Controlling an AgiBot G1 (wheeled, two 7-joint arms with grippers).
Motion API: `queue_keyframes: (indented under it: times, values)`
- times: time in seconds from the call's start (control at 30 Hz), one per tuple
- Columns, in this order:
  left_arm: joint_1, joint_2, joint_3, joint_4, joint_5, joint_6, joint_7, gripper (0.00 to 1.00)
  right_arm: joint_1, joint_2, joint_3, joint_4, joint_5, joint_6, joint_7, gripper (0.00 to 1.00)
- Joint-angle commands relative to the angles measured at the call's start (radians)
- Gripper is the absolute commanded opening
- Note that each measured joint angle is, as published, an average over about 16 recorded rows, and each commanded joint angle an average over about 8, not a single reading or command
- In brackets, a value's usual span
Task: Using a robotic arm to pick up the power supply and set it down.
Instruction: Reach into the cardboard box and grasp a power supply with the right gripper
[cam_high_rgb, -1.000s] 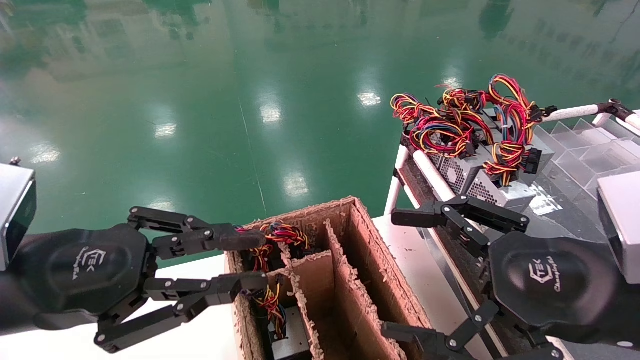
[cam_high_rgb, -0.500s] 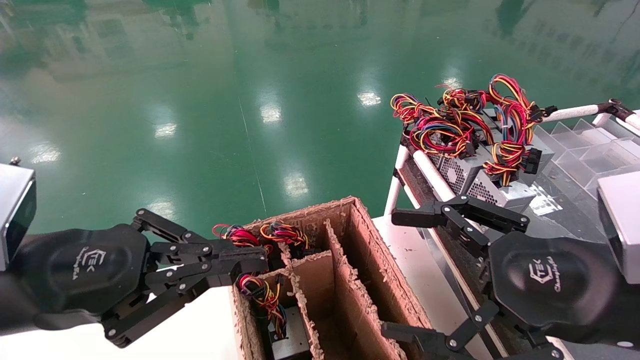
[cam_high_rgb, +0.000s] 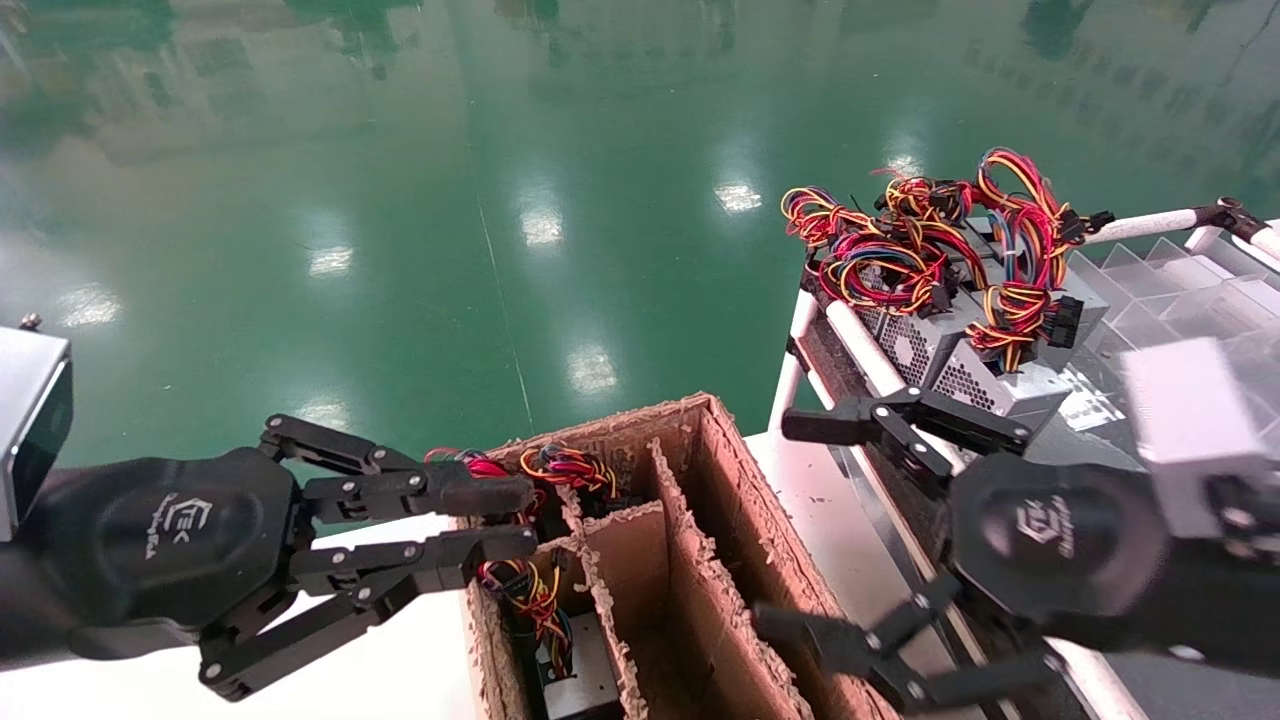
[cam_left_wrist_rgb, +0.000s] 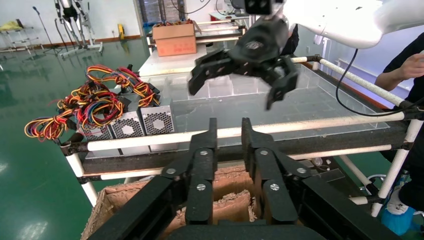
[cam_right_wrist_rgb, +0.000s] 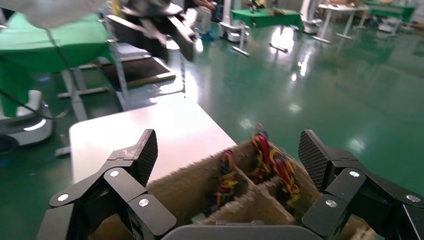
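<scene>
Cardboard box (cam_high_rgb: 700, 560): wires (cam_high_rgb: 520, 585) poking up.
Left gripper (cam_high_rgb: 500, 520): fingers narrow, reopened slightly, nothing held.
Right gripper (cam_high_rgb: 810, 530): wide open, swinging in.

both grippers, left gripper (cam_high_rgb: 500, 520) and right gripper (cam_high_rgb: 800, 530), are black linkage fingers with silver screws, white logo on rounded black palms, grey boxy wrists behind.
</scene>
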Motion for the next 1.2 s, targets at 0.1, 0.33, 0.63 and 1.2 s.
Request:
queue_keyframes:
  times: [0.1, 0.33, 0.63, 1.2]
  values:
    - [0.000, 0.000, 0.000, 0.000, 0.000, 0.000, 0.000, 1.00, 0.009, -0.030, -0.021, -0.014, -0.051, 0.046, 0.003, 1.00]
    - [0.000, 0.000, 0.001, 0.000, 0.000, 0.000, 0.000, 1.00, 0.026, -0.091, -0.063, -0.025, -0.153, 0.157, 0.028, 1.00]
    - [0.000, 0.000, 0.001, 0.001, 0.000, 0.000, 0.001, 1.00, 0.034, -0.112, -0.083, -0.019, -0.207, 0.200, 0.031, 1.00]
    - [-0.001, -0.001, 0.002, 0.002, 0.000, -0.001, 0.001, 1.00, 0.242, -0.395, -0.322, -0.094, -0.631, 0.371, 0.241, 1.00]
